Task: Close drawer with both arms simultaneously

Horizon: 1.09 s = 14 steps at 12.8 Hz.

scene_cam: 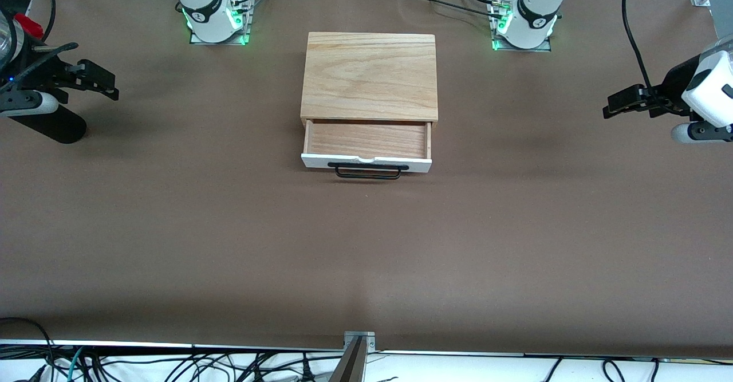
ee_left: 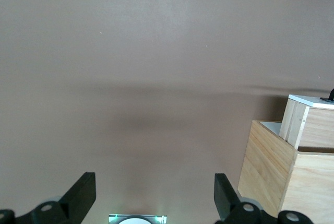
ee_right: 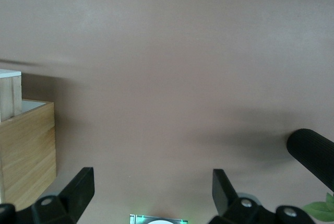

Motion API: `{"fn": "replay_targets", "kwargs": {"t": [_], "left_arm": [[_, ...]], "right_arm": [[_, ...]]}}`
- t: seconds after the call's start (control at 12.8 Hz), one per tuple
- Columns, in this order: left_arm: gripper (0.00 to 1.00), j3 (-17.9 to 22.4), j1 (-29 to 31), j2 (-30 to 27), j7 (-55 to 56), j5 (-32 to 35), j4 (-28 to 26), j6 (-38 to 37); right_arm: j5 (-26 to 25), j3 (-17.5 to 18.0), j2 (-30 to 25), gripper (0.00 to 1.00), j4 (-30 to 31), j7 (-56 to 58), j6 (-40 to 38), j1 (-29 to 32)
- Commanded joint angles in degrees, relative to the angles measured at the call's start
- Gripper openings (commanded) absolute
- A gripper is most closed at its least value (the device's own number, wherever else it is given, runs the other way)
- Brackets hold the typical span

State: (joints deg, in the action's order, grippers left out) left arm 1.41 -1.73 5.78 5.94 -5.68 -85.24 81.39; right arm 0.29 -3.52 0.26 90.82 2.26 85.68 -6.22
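Brown paper-like tabletop (scene_cam: 366,256): matte, faintly creased, bare across the wide band nearest the front camera; open room on every side of the cabinet.

Right hand (scene_cam: 106,84): black, two-fingered, on the white arm coming in at the right arm's end of the table; held high in the air over bare tabletop, well apart from the cabinet, tips pointing almost straight down. Fingers (ee_right: 78,187) spread wide in the right wrist view, nothing between them. A black cylinder (scene_cam: 54,123) hangs under this wrist.

Cabinet (scene_cam: 369,75): small oak-coloured box with flat grained top, standing mid-table between the two arm bases; square edges.

Drawer (scene_cam: 366,140): pulled partly out of the cabinet toward the front camera; shallow light-wood tray, interior bare. White front panel (scene_cam: 366,162) forms its nearest edge. Long black wire bar handle (scene_cam: 368,170) projects from the panel, casting a thin shadow on the tabletop.

Left hand (scene_cam: 608,107): black, on the white arm at the left arm's end of the table; high in the air over bare tabletop, well apart from the cabinet, tips nearly straight down. Fingers (ee_left: 81,192) spread wide, gripping nothing.
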Motion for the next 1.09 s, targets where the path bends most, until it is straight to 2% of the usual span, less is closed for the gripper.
{"fn": "replay_targets", "kwargs": {"t": [0.0, 1.01], "left_arm": [[1.00, -0.2, 0.1, 0.7, -0.8, 1.5, 0.9, -0.2], [1.00, -0.2, 0.1, 1.0, -0.7, 1.2, 0.9, -0.2]], "right_arm": [[-0.6, 0.6, -0.2, 1.00, -0.6, -0.5, -0.6, 0.2], [-0.2, 0.6, 0.5, 1.00, -0.4, 0.0, -1.7, 0.1]]}}
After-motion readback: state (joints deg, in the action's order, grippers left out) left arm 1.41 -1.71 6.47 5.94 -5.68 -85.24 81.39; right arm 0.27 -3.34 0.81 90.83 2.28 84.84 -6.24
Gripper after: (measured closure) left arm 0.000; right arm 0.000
